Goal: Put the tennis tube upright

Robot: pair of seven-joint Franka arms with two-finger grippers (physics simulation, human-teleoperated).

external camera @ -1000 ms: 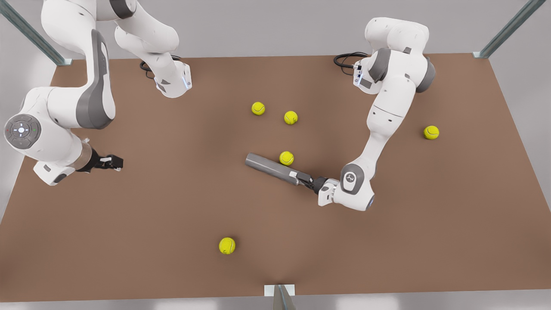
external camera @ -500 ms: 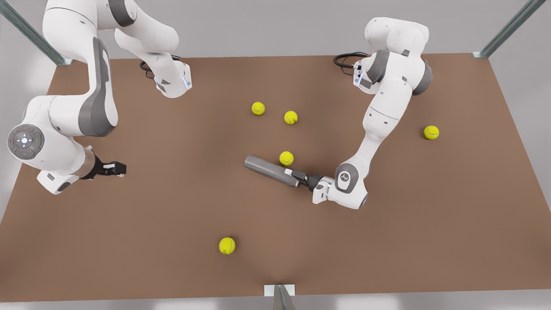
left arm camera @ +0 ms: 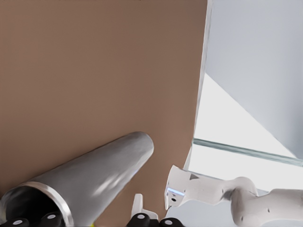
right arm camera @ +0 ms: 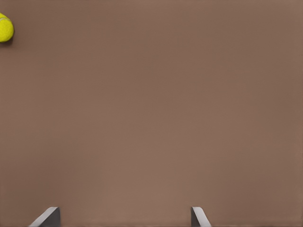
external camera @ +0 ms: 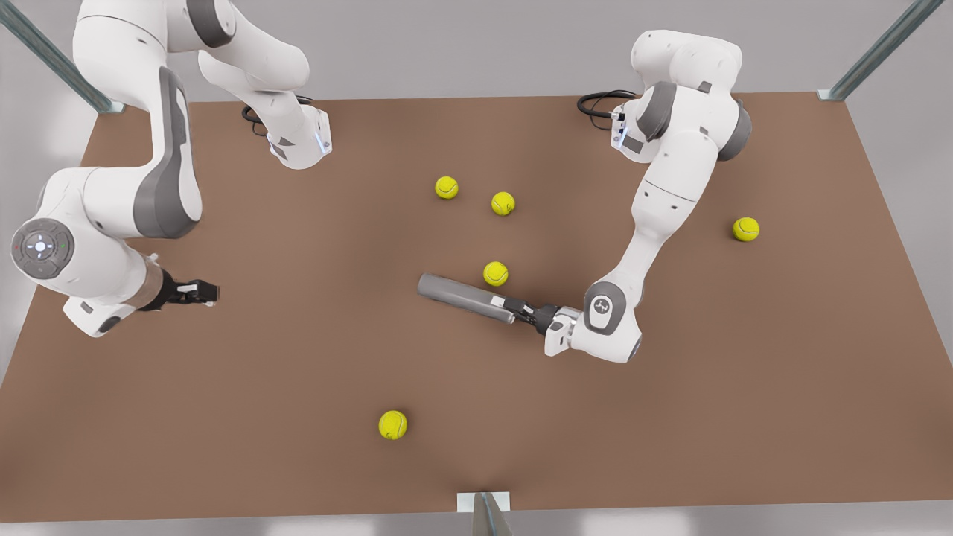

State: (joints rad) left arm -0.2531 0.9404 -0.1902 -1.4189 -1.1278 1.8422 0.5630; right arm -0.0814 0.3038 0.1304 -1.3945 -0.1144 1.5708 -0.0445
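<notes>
The tennis tube (external camera: 463, 295) is a dark grey cylinder lying in the middle of the brown table (external camera: 298, 387), its length running toward the front view's left. My left gripper (external camera: 523, 307) is open at the tube's end at the front view's right. Close up in the left wrist view, the tube (left arm camera: 99, 177) shows a hollow end with a metallic rim (left arm camera: 47, 194), and one white finger (left arm camera: 138, 205) rests outside its wall. My right gripper (external camera: 202, 292) waits open over bare table at the front view's left, its two fingertips (right arm camera: 47, 216) wide apart.
Several yellow-green tennis balls lie loose: one (external camera: 496, 273) right beside the tube, two (external camera: 447, 187) (external camera: 503, 203) farther back, one (external camera: 746, 228) at the front view's right, one (external camera: 392, 425) near the front edge. A ball (right arm camera: 4, 28) shows in the right wrist view.
My left gripper has pushed a little toward the front view's left with the tube, whose far end has shifted left and nearer the camera. The right arm settled slightly lower.
</notes>
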